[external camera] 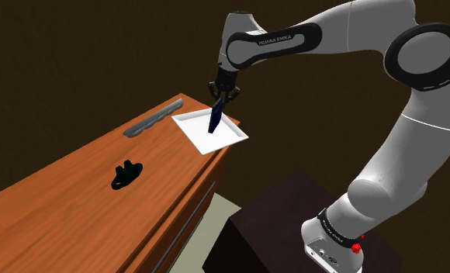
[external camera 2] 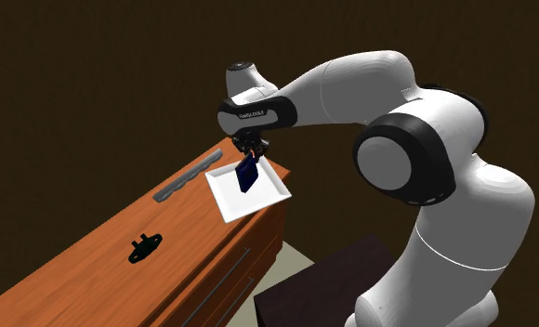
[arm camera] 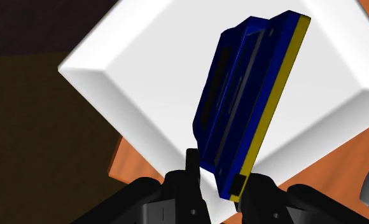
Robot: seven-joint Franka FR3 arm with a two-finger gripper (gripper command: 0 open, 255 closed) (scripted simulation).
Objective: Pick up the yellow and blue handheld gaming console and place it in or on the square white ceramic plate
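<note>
Shoulder view: a white robot arm is reaching over the end of a wooden worktop (external camera: pixel 76 182), and its black claw (external camera: pixel 220 98) is clamping the top edge of a blue and yellow handheld console (external camera: pixel 215 118). The console is hanging upright, on edge, over a square white plate (external camera: pixel 233 134) that is sitting at the worktop's corner. Whether its lower edge is touching the plate cannot be told. In the wrist view the console is leaning away from the fingers, with the plate's flat well behind it.

To place it well, the arm should probably be lowering gently until the console's bottom edge is resting on the well. It should then be tipping the console toward its broad face before the claw parts. That way the console is likely ending up flat inside the rim and not toppling off the nearby worktop edge.

A grey bar (external camera: pixel 150 122) is lying just beside the plate's corner, and a small black object (external camera: pixel 126 174) is sitting well apart.
</note>
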